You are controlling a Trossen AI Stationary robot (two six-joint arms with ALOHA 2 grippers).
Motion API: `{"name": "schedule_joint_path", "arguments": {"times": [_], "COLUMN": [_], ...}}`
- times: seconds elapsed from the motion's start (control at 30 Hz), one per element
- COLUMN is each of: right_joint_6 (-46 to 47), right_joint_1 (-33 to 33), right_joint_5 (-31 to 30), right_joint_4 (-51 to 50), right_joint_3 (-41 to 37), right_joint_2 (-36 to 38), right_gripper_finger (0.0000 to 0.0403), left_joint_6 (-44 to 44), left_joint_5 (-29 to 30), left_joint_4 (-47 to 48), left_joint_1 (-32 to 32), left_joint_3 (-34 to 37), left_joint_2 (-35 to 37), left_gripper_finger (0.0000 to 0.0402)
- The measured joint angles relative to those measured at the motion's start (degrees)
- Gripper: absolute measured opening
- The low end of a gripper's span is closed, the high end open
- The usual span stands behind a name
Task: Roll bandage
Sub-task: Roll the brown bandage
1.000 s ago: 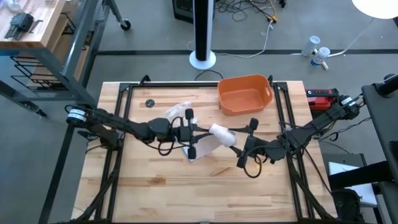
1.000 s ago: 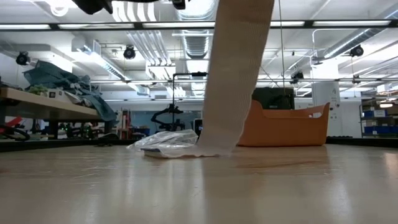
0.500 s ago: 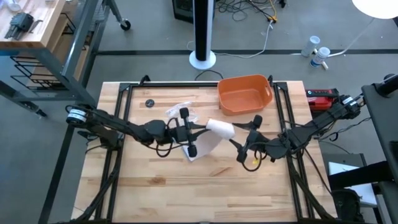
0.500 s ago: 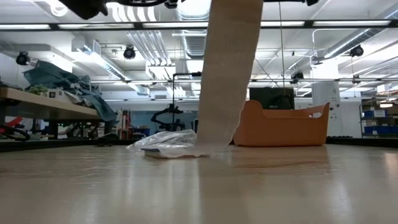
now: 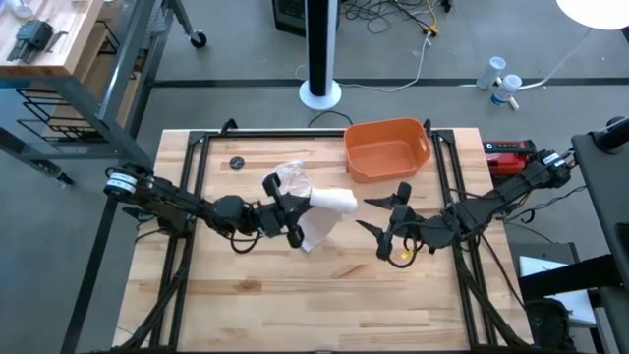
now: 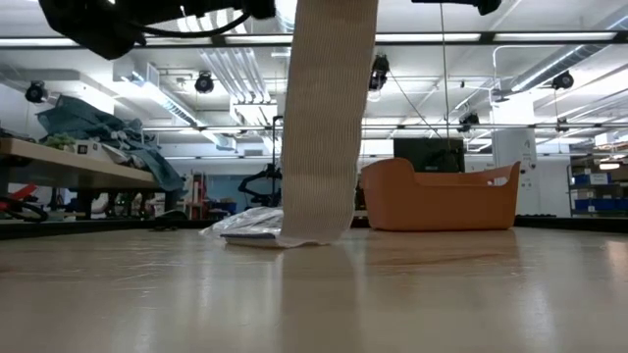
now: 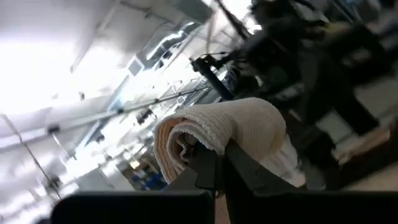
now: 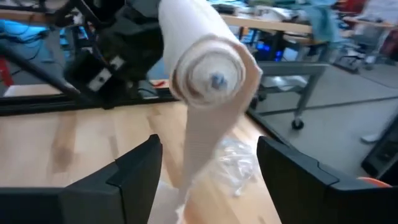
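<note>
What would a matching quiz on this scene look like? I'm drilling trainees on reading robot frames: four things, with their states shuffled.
Things:
1. bandage
2. orange tub
3. right hand
4. plastic wrapper

States:
a. open, holding nothing
b. crumpled on the table
c. roll held in the air by the shut left hand, strip hanging to the table
d. standing at the table's far edge

Pairs: 1-c, 2-d, 3-a, 4-b

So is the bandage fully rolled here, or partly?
Partly. The left tool holds the bandage roll in the air, with a loose tail hanging to the table.
</note>
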State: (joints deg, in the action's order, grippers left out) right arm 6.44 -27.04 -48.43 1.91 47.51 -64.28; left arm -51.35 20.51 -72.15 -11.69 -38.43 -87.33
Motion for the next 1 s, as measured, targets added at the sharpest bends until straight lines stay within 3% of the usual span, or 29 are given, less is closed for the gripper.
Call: {"name": "schedule_joint_path", "arguments": {"times": [0.4, 0.57, 0.77, 1.0], "right_joint_6": [-6.8, -7.5, -6.4, -6.5], "right_joint_1": [2.4, 4.2, 7.1, 9.6], "right_joint_5": [11.0, 11.7, 18.9, 23.5], "right_joint_4": [12.1, 12.5, 14.1, 16.3], "right_joint_3": [0.0, 0.0, 0.0, 0.0], "right_joint_2": [0.6, 0.4, 0.4, 0.3], "right_gripper_finger": [0.0257, 0.0276, 0.0294, 0.0283], "left_joint_6": [-7.3, -9.9, -10.5, -10.5], "left_joint_5": [1.5, 1.6, 1.6, 1.5], "left_joint_4": [-0.9, -0.8, -1.4, -2.5], "left_joint_1": [-2.2, -2.9, -2.9, -3.5], "left_joint_3": [-0.2, -0.2, -0.2, -2.1], "left_joint_2": [0.1, 0.0, 0.0, 0.0], "left_gripper_finger": [0.0000, 0.0000, 0.0000, 0.0000]}}
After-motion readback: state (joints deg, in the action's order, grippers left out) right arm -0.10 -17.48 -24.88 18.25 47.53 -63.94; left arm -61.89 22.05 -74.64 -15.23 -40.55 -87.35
